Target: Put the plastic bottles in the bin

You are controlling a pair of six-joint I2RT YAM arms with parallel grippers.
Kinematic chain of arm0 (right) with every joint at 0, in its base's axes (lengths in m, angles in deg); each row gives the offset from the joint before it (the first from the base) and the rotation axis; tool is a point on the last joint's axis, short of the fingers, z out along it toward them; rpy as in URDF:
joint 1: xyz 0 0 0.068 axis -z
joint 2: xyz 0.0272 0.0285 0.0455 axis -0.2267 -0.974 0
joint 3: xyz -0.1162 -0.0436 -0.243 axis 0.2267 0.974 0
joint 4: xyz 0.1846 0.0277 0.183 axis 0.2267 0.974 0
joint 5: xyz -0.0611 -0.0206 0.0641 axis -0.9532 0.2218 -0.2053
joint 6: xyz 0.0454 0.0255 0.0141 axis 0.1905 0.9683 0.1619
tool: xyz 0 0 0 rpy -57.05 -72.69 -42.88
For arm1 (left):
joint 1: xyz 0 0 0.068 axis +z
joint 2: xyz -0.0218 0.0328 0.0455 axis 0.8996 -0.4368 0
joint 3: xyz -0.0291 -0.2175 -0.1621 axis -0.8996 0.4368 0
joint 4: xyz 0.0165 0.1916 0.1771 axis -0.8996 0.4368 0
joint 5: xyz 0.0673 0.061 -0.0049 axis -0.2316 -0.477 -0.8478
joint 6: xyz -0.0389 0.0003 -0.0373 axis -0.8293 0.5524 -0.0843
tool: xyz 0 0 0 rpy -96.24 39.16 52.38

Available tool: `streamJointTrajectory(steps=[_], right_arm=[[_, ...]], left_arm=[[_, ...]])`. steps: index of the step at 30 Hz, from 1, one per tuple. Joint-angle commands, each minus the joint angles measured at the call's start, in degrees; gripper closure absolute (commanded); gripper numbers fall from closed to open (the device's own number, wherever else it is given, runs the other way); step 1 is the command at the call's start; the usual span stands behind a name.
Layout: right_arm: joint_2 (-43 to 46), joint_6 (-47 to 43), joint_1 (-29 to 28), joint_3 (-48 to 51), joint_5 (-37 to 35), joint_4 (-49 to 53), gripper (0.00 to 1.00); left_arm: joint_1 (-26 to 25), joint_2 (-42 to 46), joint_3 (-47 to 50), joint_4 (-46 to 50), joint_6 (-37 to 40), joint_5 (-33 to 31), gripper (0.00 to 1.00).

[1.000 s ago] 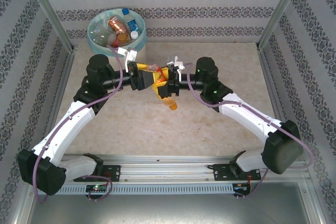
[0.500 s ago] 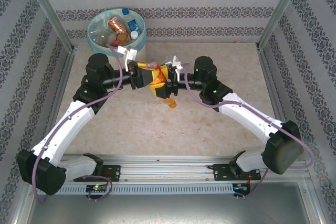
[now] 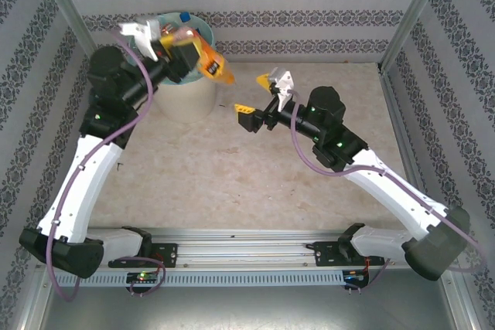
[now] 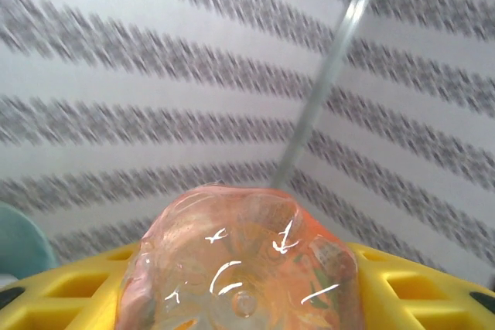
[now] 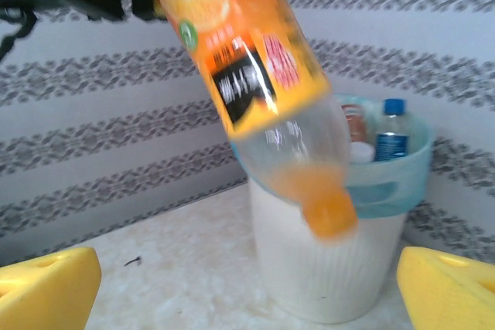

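Observation:
An orange-labelled plastic bottle (image 3: 212,66) hangs cap-down beside the bin's rim, with my left gripper (image 3: 191,55) shut on its base end. In the left wrist view its clear orange bottom (image 4: 244,260) sits between the yellow fingers (image 4: 66,295). The right wrist view shows the same bottle (image 5: 247,59) with its orange cap (image 5: 329,214) in front of the bin (image 5: 332,276). The cream bin (image 3: 186,98) with its teal bag holds several bottles (image 5: 393,135). My right gripper (image 3: 256,94) stands open and empty, right of the bin, above the table.
The bin stands in the far left corner against the patterned wall. A metal post (image 3: 66,13) rises just left of it. The beige table (image 3: 232,175) stretches out before the arms. A rail (image 3: 247,249) runs along the near edge.
My left gripper has carried the orange bottle up and back from the table's middle to the bin's rim. The right gripper has let go of it, opened wide and drawn back to the right.

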State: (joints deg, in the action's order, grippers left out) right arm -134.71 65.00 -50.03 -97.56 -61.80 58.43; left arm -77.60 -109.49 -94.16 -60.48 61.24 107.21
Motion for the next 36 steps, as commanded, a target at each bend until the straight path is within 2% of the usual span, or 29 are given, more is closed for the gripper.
streamJointTrajectory(steps=[1, 6, 8, 13, 17, 22, 25, 29, 36], right_arm=[[2.2, -1.6, 0.2, -1.0, -5.4, 2.2, 0.02], [4.5, -0.9, 0.3, 0.4, -5.0, 3.6, 0.02], [5.2, -0.6, 0.2, 1.2, -5.0, 3.7, 0.02], [7.2, 0.0, 0.2, 2.3, -5.3, 4.8, 0.02], [8.4, 0.3, 0.2, 3.2, -5.5, 5.8, 0.02], [9.8, 1.2, 0.2, 4.5, -6.1, 5.9, 0.02], [10.7, 1.2, 0.2, 5.1, -6.3, 6.1, 0.02], [11.3, 1.0, 0.2, 5.2, -6.5, 7.3, 0.02], [10.8, 1.4, 0.1, 5.7, -6.9, 7.9, 0.02]], left_arm=[[3.1, -4.0, -5.7, 2.3, 3.0, -3.6, 0.52], [7.6, -10.4, -15.0, 5.0, 4.7, -4.2, 0.52], [9.1, -12.7, -17.9, 7.0, 6.2, -6.3, 0.52], [13.0, -17.9, -22.1, 9.2, 8.8, -8.6, 0.53], [15.3, -21.7, -22.6, 6.6, 6.2, -5.7, 0.55], [15.4, -25.7, -22.9, 1.7, 2.5, 0.7, 0.56], [15.4, -28.3, -24.1, 1.1, 1.8, 2.5, 0.57], [15.1, -31.6, -26.2, 5.3, 5.8, 1.7, 0.58], [13.9, -39.2, -33.9, 18.6, 14.3, 0.0, 0.58]])
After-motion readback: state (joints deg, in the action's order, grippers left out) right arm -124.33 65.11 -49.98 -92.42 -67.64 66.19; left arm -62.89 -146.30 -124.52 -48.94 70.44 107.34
